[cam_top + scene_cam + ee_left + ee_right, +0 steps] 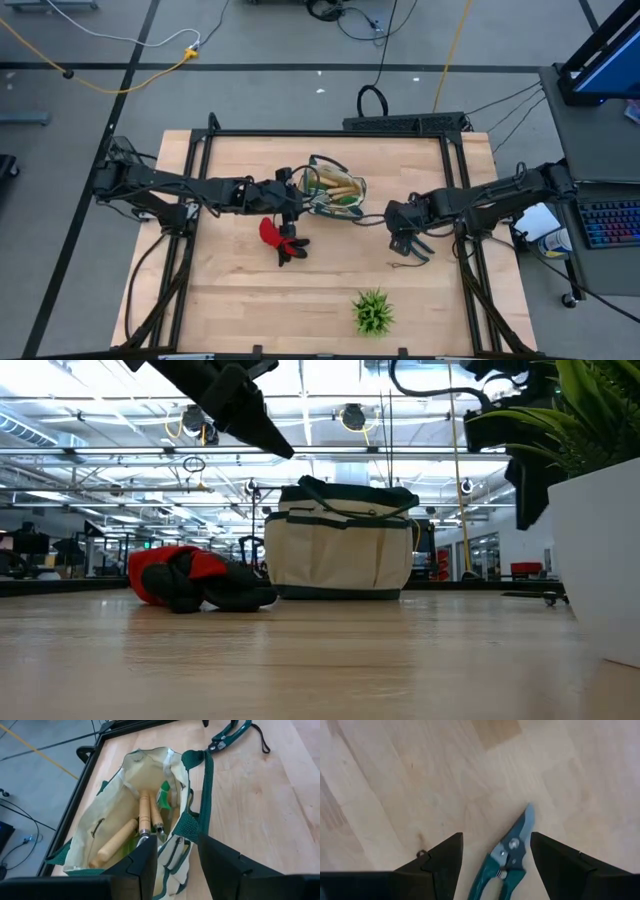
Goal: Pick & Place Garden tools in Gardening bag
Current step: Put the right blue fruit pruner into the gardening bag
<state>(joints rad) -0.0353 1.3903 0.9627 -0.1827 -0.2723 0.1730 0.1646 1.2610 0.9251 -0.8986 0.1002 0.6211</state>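
Pruning shears (507, 862) are lying flat on the table (250, 310) directly below the right gripper (496, 855), whose fingers are standing spread to straddle them, while the left gripper (177, 857), also parted and empty, is hovering over the gardening bag (107, 815) just beyond the glove (280, 238).

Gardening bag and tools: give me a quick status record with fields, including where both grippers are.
bag: cream tote with green trim, upright at the table's middle, mouth open
in bag: wooden-handled tools
glove: red and black, on the table beside the bag, not yet packed
shears: green-handled, lying on the table, not yet packed
left gripper: open, at the bag's rim, holding nothing
right gripper: open, above the shears, jaws either side, not gripping
plant: near the table's front edge
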